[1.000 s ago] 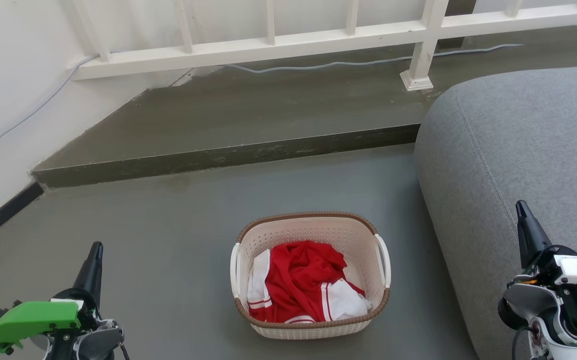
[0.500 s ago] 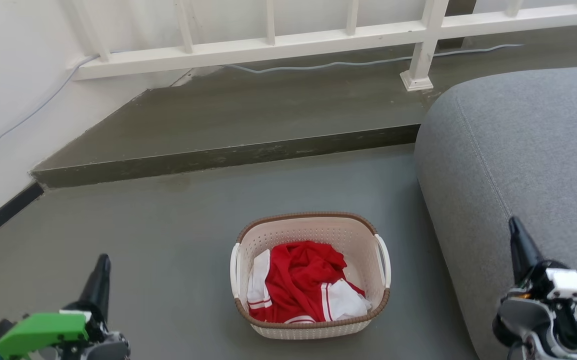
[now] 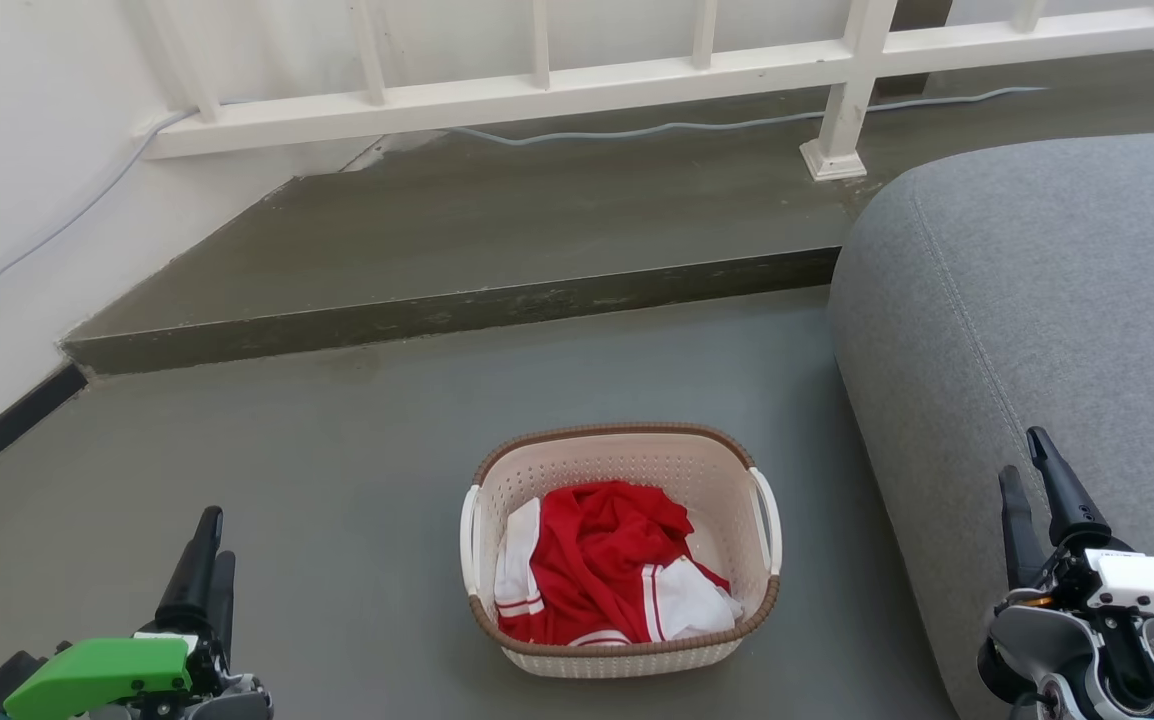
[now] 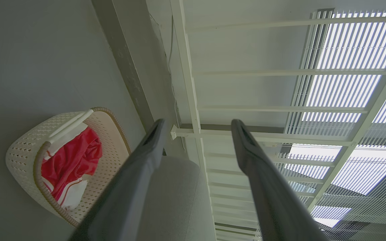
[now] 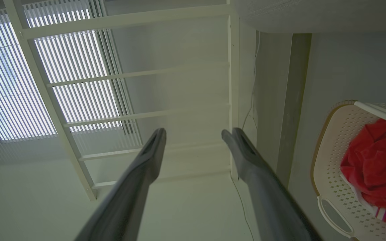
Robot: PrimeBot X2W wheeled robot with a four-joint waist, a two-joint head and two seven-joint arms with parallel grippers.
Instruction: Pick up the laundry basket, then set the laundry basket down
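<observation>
On the grey floor (image 3: 337, 480), one laundry basket (image 3: 617, 455) stands between two end effectors, near one grey sofa (image 3: 1037, 280). Inside it lies bunched red-and-white clothing (image 3: 597, 560), piece count unclear. Left end effector (image 3: 216, 535) and right end effector (image 3: 1022, 455) each have fingers parted, gripping nothing, well apart from the basket.

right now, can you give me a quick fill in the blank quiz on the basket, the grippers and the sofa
1. The laundry basket stands on the grey ____, with neither gripper touching it.
2. The clothes inside it are white and ____.
3. The left gripper and the right gripper are both ____, holding nothing.
4. The grey sofa is on the robot's ____ side.

Missing words: floor; red; open; right
</observation>
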